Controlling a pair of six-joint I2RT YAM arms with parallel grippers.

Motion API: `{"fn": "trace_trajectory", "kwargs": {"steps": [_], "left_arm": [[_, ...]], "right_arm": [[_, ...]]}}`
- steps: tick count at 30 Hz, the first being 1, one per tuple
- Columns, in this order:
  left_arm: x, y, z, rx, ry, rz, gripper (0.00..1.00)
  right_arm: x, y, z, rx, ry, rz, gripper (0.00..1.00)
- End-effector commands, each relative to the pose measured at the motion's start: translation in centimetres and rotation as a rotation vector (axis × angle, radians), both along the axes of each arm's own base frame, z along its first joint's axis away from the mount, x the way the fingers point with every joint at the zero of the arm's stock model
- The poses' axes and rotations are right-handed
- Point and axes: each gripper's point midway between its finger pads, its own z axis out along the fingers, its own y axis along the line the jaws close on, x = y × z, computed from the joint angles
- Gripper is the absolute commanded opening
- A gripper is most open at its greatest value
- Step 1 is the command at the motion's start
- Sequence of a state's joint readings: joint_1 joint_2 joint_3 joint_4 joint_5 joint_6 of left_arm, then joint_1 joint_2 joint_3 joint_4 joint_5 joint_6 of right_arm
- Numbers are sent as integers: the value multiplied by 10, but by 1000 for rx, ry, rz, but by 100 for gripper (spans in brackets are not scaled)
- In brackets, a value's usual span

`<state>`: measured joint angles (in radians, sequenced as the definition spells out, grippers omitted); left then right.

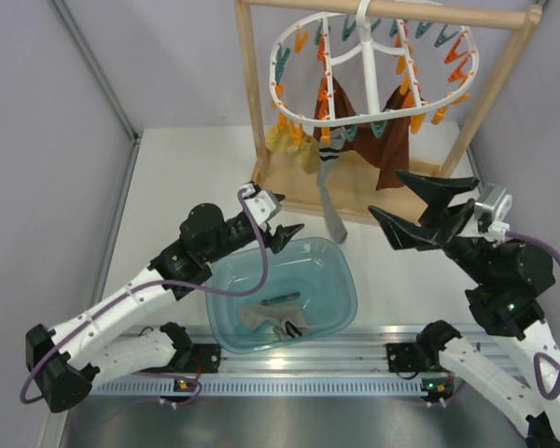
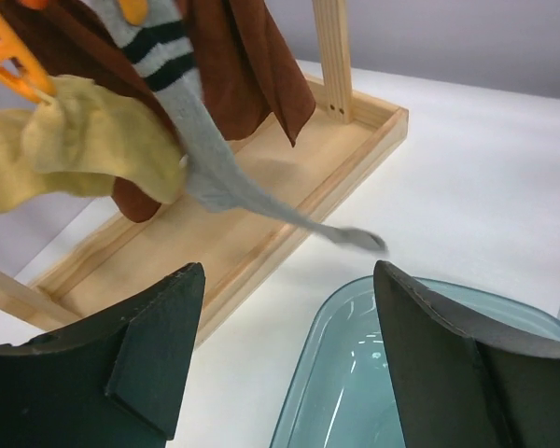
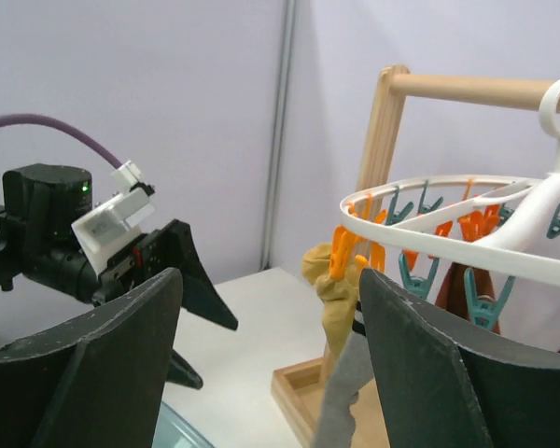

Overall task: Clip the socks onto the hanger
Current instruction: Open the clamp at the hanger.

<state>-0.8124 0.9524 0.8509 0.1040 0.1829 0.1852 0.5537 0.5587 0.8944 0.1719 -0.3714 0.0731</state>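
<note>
top view: the hanger hangs on the wooden rack, upper middle, with yellow socks and one grey sock clipped along its lower-left rim. another sock lies crumpled in the teal tub, lower centre. the left pincer is at the tub's upper-left rim and the right pincer is right of centre. both gape wide, nothing in them.

left wrist view: the tub rim sits right under the jaws, so a dive could hit plastic or nip just a fold.

right wrist view: the hanger dangles free, so a nudge might swing it off line.

White hanger holds yellow socks, grey sock; another sock, seemingly grey, unclipped
</note>
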Motion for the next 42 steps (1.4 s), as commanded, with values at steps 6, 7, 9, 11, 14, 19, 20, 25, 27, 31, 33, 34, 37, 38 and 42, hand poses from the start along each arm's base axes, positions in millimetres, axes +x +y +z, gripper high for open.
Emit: {"fn": "trace_trajectory", "kwargs": {"steps": [6,7,9,11,14,19,20,25,27,31,33,34,37,38,42], "left_arm": [[17,-42,68,-114,-113,-57,74],[20,-47,71,-135,-117,-51,74],[22,-68,68,-151,-143,-62,72],[22,-82,85,-227,-201,-61,69],[33,-105,86,-284,-233,-27,69],[82,-120,87,-385,-236,114,70],[89,-118,95,-424,-249,128,70],[118,-112,117,-481,-298,201,73],[137,-96,131,-502,-313,260,74],[152,-66,145,-498,-343,299,74],[150,-52,148,-490,-356,297,74],[146,-48,149,-488,-361,282,74],[128,-42,144,-452,-376,198,75],[120,-46,141,-435,-383,152,76],[98,-52,127,-394,-385,41,78]], "right_arm": [[45,-34,-8,53,24,-297,70],[55,-43,-11,65,36,-364,67],[65,-42,-16,59,65,-382,66],[75,-43,-16,62,108,-404,65],[91,-45,-17,79,157,-445,63],[111,-61,-4,123,188,-503,61],[118,-63,-6,129,208,-511,61],[138,-81,5,144,199,-543,61],[146,-86,8,147,195,-549,61],[143,-78,28,122,119,-494,61],[143,-73,32,105,98,-470,61],[138,-68,38,95,73,-443,61],[134,-58,49,84,22,-386,61],[137,-55,50,77,15,-372,61],[146,-42,50,63,26,-313,60]]}}
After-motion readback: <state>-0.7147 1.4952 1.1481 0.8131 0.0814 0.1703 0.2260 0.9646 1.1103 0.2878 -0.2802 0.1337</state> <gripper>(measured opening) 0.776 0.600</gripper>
